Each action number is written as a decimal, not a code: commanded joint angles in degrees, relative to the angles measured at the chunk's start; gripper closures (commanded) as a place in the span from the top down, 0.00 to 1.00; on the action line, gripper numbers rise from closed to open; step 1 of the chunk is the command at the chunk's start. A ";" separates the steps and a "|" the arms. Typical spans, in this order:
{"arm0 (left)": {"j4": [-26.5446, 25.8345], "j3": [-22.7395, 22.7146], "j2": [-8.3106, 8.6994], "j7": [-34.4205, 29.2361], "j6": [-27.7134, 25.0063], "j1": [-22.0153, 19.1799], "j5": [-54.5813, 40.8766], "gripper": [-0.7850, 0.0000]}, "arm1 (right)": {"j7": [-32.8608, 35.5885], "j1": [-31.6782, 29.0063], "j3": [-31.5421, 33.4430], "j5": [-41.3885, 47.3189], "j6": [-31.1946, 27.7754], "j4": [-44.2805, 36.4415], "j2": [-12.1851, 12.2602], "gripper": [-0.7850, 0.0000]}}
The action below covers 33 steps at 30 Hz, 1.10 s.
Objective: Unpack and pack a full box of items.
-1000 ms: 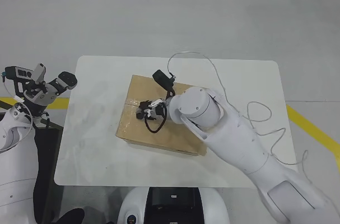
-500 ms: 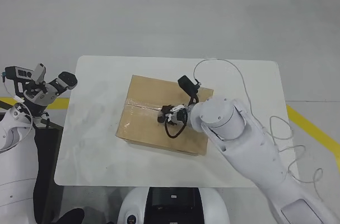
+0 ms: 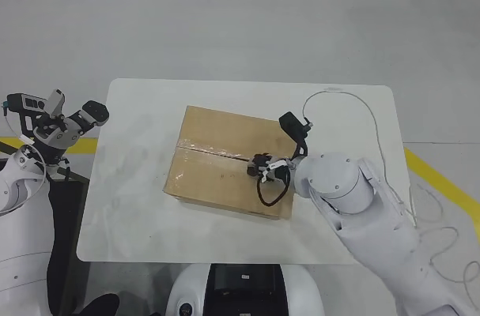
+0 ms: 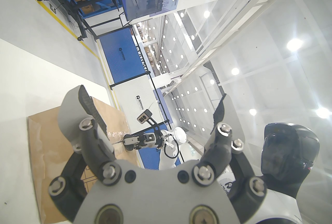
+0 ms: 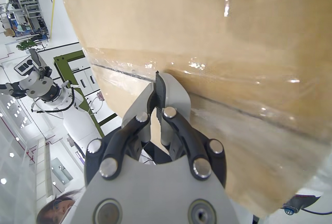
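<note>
The right end effector [image 5: 156, 83], shut and seemingly empty, rests its tips on the taped seam [image 5: 122, 71] of the box [image 3: 216, 142] beneath it; stiff, probably heavy, best taken by flap edges.

Not much here, tbh. A logo with one short word is printed on the blue panel [image 4: 122, 51] and repeated on the white panel [image 4: 138, 102], both far beyond the left pincer [image 4: 153, 95]. Print on a small blue sign [image 4: 174, 0] further off can't be made out.
</note>
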 commanded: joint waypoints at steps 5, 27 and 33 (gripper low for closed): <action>0.00 0.00 0.00 0.00 0.00 0.00 0.00 1.00 | 0.00 -3.54 3.23 -0.33 0.00 -2.73 2.03 0.00; 0.00 0.00 0.00 0.00 0.00 0.00 0.00 1.00 | 0.00 -17.12 16.66 -1.64 0.00 -11.97 8.00 0.00; 0.00 0.00 0.00 0.00 0.00 0.00 0.00 1.00 | 0.00 -19.10 20.16 -1.65 0.00 -12.93 8.80 0.00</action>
